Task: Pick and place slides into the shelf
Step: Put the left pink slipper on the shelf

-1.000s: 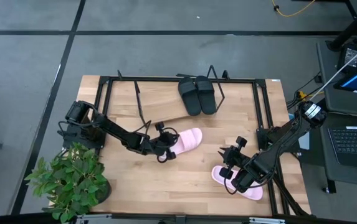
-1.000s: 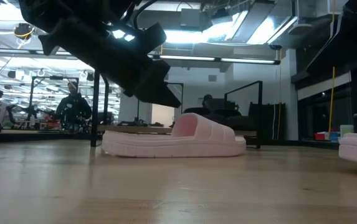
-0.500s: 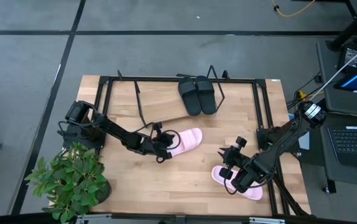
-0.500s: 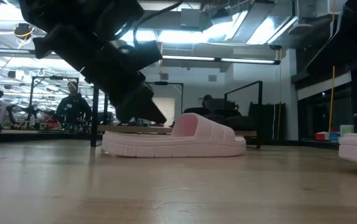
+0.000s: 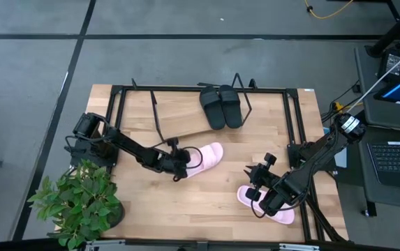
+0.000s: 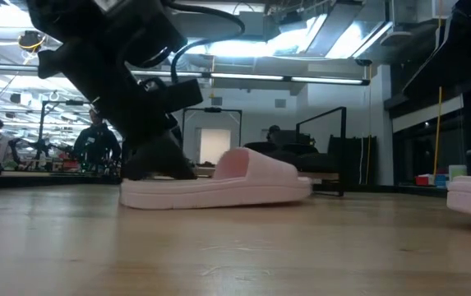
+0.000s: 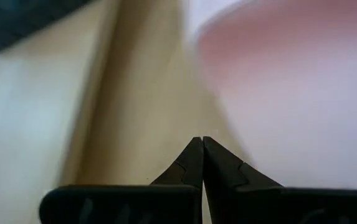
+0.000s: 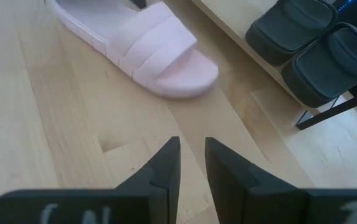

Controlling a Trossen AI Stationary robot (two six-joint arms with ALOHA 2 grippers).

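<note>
- At the bench's [image 5: 206,209] front-left corner a potted plant [image 5: 79,204] is seen.
- The left gripper [image 5: 179,166] is held low over the bench, at the heel end of one pale pink slide [image 5: 203,159]; in the left wrist view its fingers [image 7: 190,163] are pressed together, tip against tip, with nothing between them.
- Whether the heel is touched by that gripper cannot be told; in the low view the dark arm is seen right against the slide's [image 6: 216,185] back end.
- This pink slide is laid flat on the bench near its middle, just in front of the shelf [image 5: 182,118].
- The slanted wooden shelf is set at the back of the bench, and the two black slides [image 5: 221,105] are placed side by side on its right part.
- The second pink slide [image 5: 269,208] is laid on the bench at the front right, partly covered by the right arm.
- The right gripper [image 5: 257,183] is held above that slide, with its fingers [image 8: 166,163] slightly parted and nothing gripped.
</note>
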